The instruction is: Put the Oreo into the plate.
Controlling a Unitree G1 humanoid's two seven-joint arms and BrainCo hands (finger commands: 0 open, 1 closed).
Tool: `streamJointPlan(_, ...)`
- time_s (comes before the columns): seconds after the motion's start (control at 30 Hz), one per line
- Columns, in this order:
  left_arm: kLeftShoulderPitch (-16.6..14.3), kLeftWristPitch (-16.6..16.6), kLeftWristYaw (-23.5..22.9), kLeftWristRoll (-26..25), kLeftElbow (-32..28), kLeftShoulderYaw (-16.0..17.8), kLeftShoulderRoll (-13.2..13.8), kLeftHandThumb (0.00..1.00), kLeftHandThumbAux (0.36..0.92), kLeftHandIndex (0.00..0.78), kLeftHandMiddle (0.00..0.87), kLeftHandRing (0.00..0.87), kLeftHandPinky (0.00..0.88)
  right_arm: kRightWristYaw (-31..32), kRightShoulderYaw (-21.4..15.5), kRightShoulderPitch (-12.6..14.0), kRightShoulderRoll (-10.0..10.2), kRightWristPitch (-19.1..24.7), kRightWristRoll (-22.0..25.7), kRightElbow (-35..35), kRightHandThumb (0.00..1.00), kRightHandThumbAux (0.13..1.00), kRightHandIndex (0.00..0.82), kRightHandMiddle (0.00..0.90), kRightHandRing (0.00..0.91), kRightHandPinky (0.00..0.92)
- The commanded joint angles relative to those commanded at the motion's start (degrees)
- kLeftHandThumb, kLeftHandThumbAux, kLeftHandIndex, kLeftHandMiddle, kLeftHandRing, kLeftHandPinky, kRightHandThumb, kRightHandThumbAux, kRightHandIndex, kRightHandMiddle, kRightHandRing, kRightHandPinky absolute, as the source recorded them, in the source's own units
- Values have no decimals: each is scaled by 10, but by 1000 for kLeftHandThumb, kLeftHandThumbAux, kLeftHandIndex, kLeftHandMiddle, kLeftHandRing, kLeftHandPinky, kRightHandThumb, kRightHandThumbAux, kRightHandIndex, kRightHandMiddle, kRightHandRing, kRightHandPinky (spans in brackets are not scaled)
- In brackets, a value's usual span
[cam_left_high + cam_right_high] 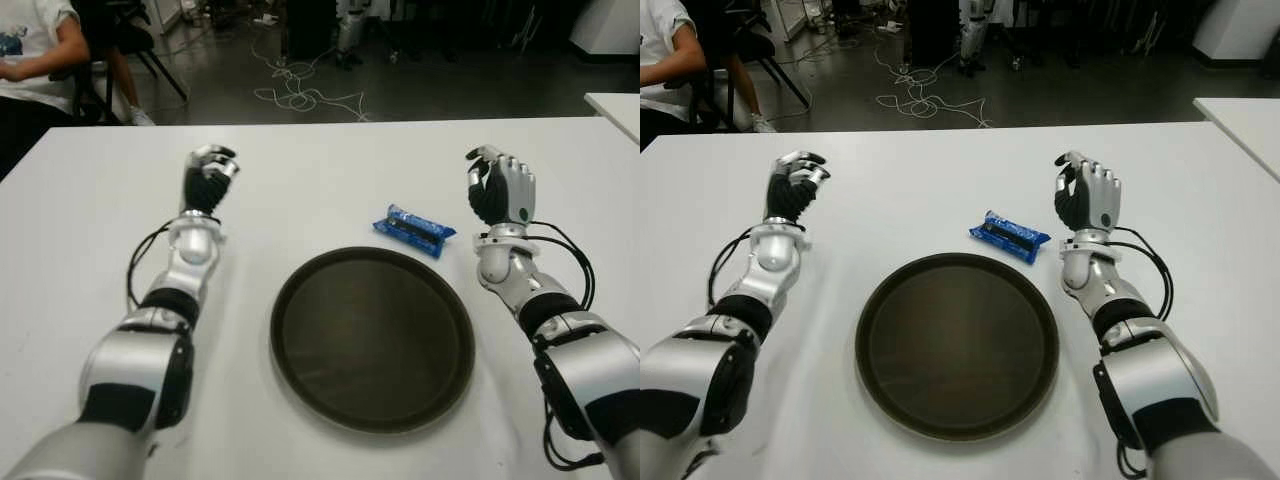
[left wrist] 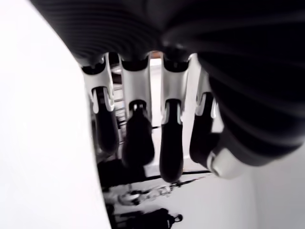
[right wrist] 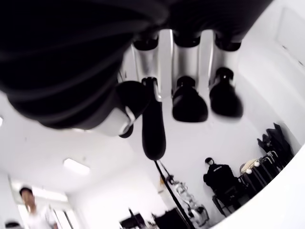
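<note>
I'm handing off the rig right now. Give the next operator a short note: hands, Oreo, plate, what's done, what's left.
Left hand: raised over the table's left side, holds nothing.
Right hand: raised just right of the Oreo, fingers relaxed, holds nothing.
Oreo pack: lying on the white table, just beyond the plate's far right rim.
Plate: centre front, nothing in it.
Done: nothing yet.
Left: grasp the Oreo, likely with the right hand, and place it in the plate.

Legible text: none found in any view. Blue Oreo packet (image 1: 414, 230) on white table (image 1: 300, 190): wrapper print not readable, brand lettering unresolved. Dark round plate (image 1: 290, 300): no marking seen. Left hand (image 1: 207, 178) and right hand (image 1: 500, 190): no labels or numbers readable on casings. Person's white shirt (image 1: 25, 30), far left: dark graphic present, wording undecipherable.
</note>
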Motion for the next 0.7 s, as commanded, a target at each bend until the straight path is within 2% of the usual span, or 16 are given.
streamJointPlan(0.1,-2,-2,33,39,4,-36,11,860,657,423,539,756,794,11,18,-4,-3,30,-15,0,856,671,413,551,790,790)
streamJointPlan(0.27,-3,1,67,72,9,-71,19,859,657,423,536,753,793,25,38,-8,-5,69,-32,-1,856,670,414,553,777,781)
streamJointPlan(0.43,-10,32,109,118,12,-117,29,858,657,426,530,729,768,54,57,-12,-6,114,-45,-2,855,670,416,561,772,775)
streamJointPlan(0.5,-13,55,137,143,13,-141,32,857,657,426,524,710,750,67,67,-16,-5,139,-52,-2,853,671,422,579,756,744)
streamJointPlan(0.6,-16,75,164,164,15,-162,34,854,658,421,529,671,712,77,77,-18,-4,165,-58,-2,841,677,409,544,647,631)
streamJointPlan(0.63,-17,87,171,172,16,-171,34,854,658,421,529,668,709,84,81,-19,-3,177,-62,-2,840,677,408,541,636,620)
streamJointPlan(0.7,-20,109,180,185,18,-186,34,849,659,418,514,587,602,97,90,-21,-1,198,-67,0,832,681,412,498,541,518)
